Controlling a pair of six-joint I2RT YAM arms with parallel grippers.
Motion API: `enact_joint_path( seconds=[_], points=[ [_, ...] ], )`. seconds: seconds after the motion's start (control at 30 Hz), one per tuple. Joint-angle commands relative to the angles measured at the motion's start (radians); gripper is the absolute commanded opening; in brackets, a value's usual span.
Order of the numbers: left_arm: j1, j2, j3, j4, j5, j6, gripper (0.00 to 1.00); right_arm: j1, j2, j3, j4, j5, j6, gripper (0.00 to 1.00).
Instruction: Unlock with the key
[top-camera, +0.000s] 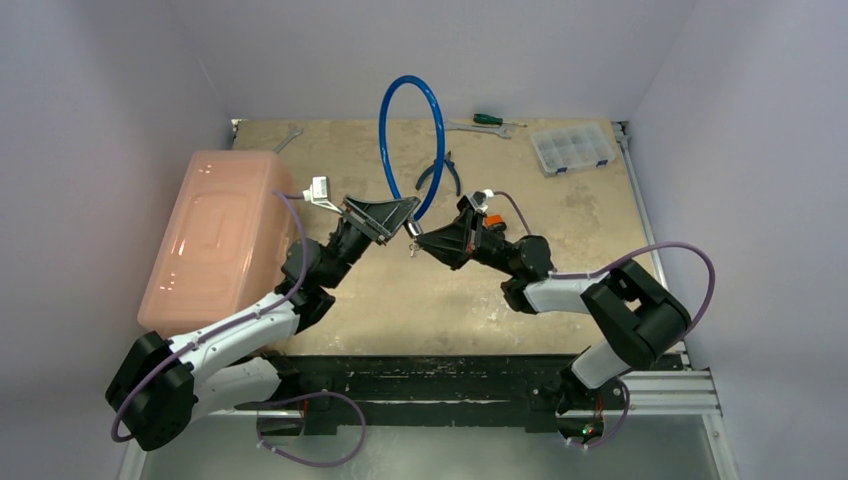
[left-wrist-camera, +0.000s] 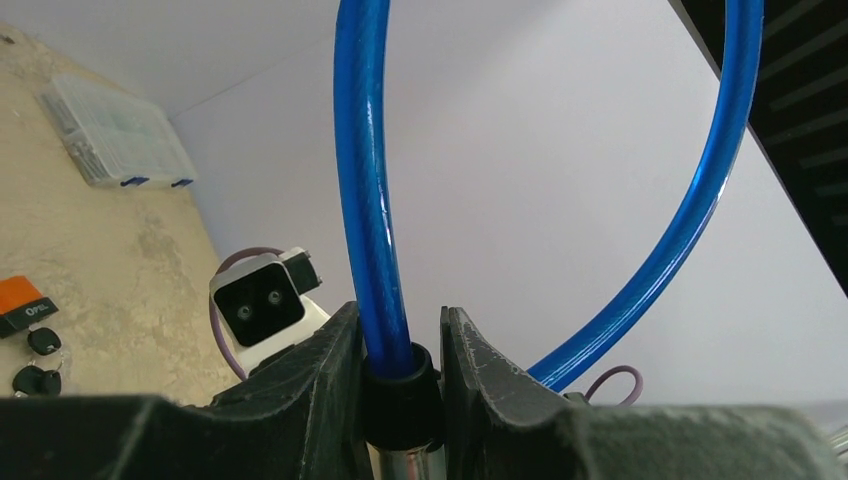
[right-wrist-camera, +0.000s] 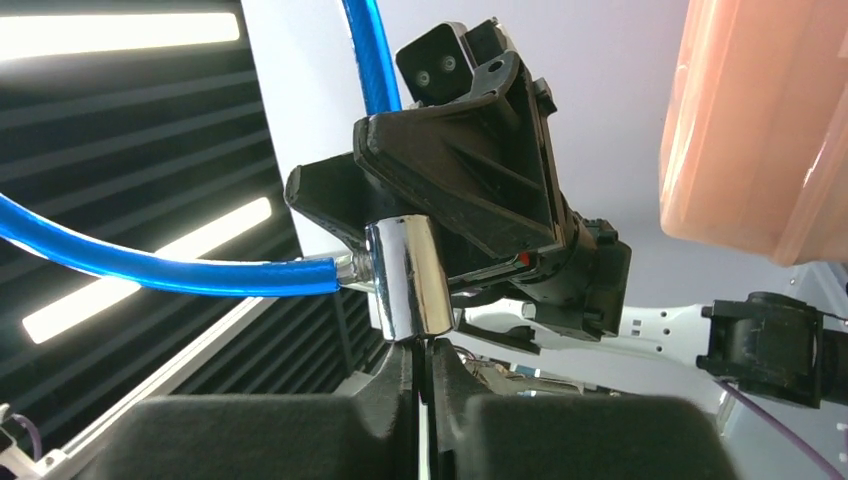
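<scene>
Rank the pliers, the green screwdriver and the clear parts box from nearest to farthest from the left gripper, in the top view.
1. Pliers, just beyond the left gripper, mid-table.
2. Green screwdriver, at the far edge, to the right.
3. Clear parts box, far right corner.

The left arm (top-camera: 235, 330) and right arm (top-camera: 555, 293) are wearing white shells over black joints, with purple cables (top-camera: 712, 280) looping off both.

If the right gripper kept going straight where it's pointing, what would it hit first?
The chrome lock barrel clamped in the left gripper; it sits directly ahead of the right gripper, whose key is already in it.
</scene>
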Motion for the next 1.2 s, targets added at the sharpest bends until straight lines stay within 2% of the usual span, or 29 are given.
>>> enact_joint_path(
  seconds=[0.0,0.03,0.07,0.23,0.4,0.47,0.5,0.67,0.77,0.83,0.93,1.03,1.17],
  points=[
    [-0.047,-0.044,0.021,0.108,0.180,0.001,0.00,-0.007,0.034,-0.004,0.285,0.112,0.011,0.14],
    [-0.047,-0.051,0.018,0.093,0.174,0.007,0.00,-0.007,0.031,-0.005,0.285,0.108,0.007,0.29],
    [-0.047,-0.057,0.014,0.081,0.165,0.012,0.00,-0.008,0.029,-0.009,0.285,0.106,0.005,0.37],
    [-0.047,-0.087,0.017,0.037,0.139,0.034,0.00,-0.011,0.002,-0.049,0.278,0.085,-0.038,0.58],
    [-0.044,-0.110,0.052,-0.043,0.120,0.072,0.00,-0.039,-0.018,-0.111,0.277,0.040,-0.114,0.73],
    [-0.044,-0.117,0.070,-0.101,0.104,0.086,0.00,-0.050,-0.030,-0.137,0.270,0.010,-0.156,0.91],
    [-0.044,-0.121,0.082,-0.150,0.095,0.093,0.00,-0.056,-0.036,-0.149,0.268,-0.003,-0.174,0.97],
    [-0.045,-0.134,0.089,-0.214,0.066,0.104,0.00,-0.089,-0.075,-0.208,0.221,-0.046,-0.264,0.99],
    [-0.044,-0.138,0.087,-0.242,0.047,0.104,0.00,-0.107,-0.128,-0.230,0.129,-0.065,-0.360,0.99],
    [-0.044,-0.144,0.089,-0.270,0.030,0.106,0.00,-0.118,-0.214,-0.244,-0.015,-0.063,-0.465,0.99],
    [-0.043,-0.152,0.106,-0.352,-0.003,0.118,0.00,-0.124,-0.395,-0.222,-0.489,-0.007,-0.725,0.99],
    [-0.043,-0.156,0.116,-0.410,-0.028,0.130,0.00,-0.122,-0.604,-0.136,-1.022,0.189,-1.050,0.99],
    [-0.041,-0.148,0.109,-0.432,-0.038,0.130,0.00,-0.122,-0.775,-0.090,-1.295,0.329,-1.217,0.99]
  ],
)
